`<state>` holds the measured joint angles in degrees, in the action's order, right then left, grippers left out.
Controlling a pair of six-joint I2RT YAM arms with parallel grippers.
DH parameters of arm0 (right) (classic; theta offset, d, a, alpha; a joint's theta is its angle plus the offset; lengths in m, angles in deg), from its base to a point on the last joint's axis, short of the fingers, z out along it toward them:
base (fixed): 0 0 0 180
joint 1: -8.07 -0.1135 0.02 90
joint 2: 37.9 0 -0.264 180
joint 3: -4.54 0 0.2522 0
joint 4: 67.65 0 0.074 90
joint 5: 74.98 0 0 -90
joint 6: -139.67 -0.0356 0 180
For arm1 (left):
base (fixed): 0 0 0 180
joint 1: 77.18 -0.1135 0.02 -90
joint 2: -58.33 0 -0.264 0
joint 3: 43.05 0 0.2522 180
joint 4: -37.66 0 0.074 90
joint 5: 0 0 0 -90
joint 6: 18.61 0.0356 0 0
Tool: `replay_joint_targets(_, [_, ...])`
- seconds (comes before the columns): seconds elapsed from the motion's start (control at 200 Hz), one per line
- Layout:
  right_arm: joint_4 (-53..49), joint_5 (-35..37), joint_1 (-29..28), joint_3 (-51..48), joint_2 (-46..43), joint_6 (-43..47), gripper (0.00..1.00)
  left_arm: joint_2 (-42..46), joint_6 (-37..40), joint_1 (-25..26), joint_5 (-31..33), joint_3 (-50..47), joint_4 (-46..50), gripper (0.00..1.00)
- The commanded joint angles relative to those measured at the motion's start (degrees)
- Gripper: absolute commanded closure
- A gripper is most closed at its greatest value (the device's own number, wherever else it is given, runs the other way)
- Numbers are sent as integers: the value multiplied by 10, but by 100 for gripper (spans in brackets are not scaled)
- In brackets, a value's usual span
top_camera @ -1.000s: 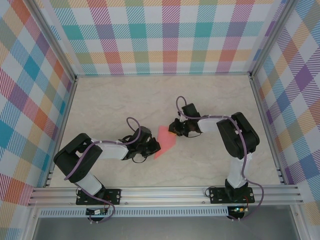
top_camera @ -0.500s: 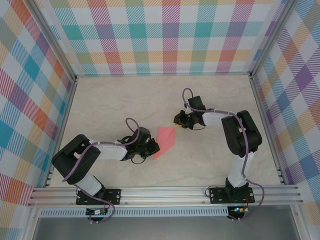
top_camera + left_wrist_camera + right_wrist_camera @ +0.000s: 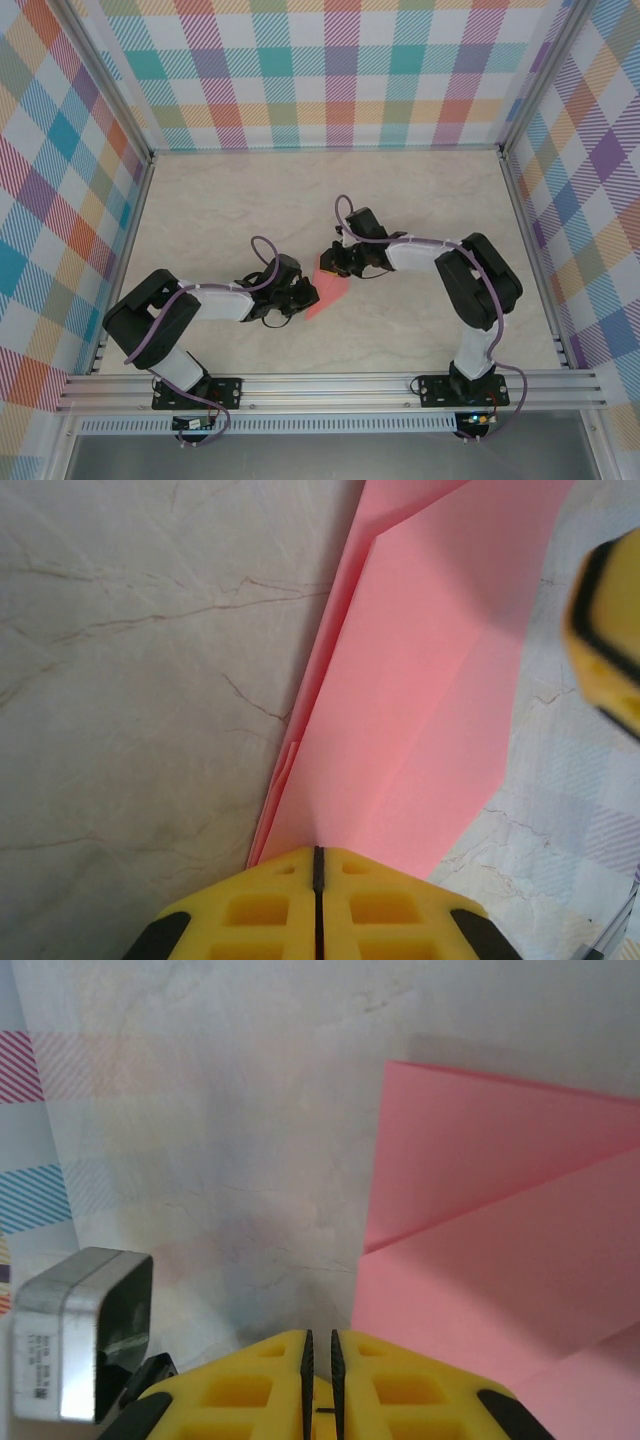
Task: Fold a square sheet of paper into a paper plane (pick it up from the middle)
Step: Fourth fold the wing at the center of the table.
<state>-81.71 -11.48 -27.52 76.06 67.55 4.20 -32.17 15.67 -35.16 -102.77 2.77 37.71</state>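
**Mid-fold stage, two-arm hold.** The paper [image 3: 328,288] lies flat on the table [image 3: 220,200] between the two arms. It is already creased into a layered, tapering shape, with the broad end toward the right gripper [image 3: 329,262] and the narrow end toward the left gripper [image 3: 303,296].

In the left wrist view the left jaws are together, their tips set on the near corner of the paper [image 3: 430,680]. Whether they pinch that corner or merely press it to the table you cannot tell.

In the right wrist view the right jaws are all but together, with a thin slit between them and nothing in it. The paper's [image 3: 500,1210] edge lies just beside them.

The step in hand appears to be setting a crease, with the left arm as anchor and the right as presser. To do it well:

- Treat the left contact as fixed while the right works.
- Bring the right tips down onto the folded edge, not beside it.
- Sweep along the fold away from the anchor, so slack is driven toward the free end rather than bunched.
- Press lightly: the paper is thin and is likely to skid or buckle on the smooth table.
- Check that the layers' edges lie flush before you sharpen the fold, since a crooked crease would carry into the wings.
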Motion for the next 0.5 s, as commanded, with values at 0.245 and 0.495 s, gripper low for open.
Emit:
replay_joint_targets(0.245, [1,-10,5,3,24,0,84,-18,12,4,12,-29,95,92])
replay_joint_targets(0.495, [6,-6,5,11,25,-8,83,-18,11,4,13,-30,93,92])
